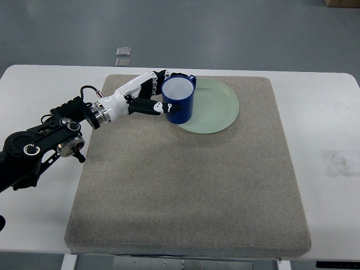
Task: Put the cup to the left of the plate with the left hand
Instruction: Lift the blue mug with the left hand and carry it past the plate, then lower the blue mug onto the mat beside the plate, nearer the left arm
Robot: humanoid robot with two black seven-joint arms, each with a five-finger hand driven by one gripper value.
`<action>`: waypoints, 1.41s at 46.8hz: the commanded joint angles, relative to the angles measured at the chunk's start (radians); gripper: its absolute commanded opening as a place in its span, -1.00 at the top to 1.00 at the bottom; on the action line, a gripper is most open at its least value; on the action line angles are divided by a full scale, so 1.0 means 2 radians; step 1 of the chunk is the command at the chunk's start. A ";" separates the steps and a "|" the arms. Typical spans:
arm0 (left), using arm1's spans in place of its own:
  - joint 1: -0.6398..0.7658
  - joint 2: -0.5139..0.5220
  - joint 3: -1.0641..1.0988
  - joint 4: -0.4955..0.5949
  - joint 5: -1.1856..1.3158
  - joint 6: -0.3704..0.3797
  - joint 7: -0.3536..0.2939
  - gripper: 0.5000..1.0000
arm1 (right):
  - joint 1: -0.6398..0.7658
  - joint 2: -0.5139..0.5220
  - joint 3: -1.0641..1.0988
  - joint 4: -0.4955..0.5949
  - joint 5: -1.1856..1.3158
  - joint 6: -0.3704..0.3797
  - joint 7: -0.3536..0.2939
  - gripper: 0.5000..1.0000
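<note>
From above, the left arm (42,143) reaches in from the left edge, its black jointed links angled up and to the right across the counter (34,90). At its end the left robot hand (147,95), white shells over black joints, wraps the blue cup (179,101): fingers (163,76) curl round the far side near the rim, and the thumb presses the near wall, so the cup is firmly grasped.

The cup is a glossy deep-blue cylinder with a white inside, standing upright, mouth open to the camera. It overlaps the left edge of the plate (216,107); whether it rests on it or is lifted, I cannot tell.

The plate is round, pale green and smooth, with a shallow rim. It lies on a coarse beige mat (191,191), roughly square with rounded corners, covering most of the white counter.
</note>
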 commanded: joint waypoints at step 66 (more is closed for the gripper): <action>0.023 0.015 -0.005 0.116 -0.079 0.078 -0.029 0.24 | 0.000 0.000 0.000 0.000 0.000 0.000 0.000 -0.73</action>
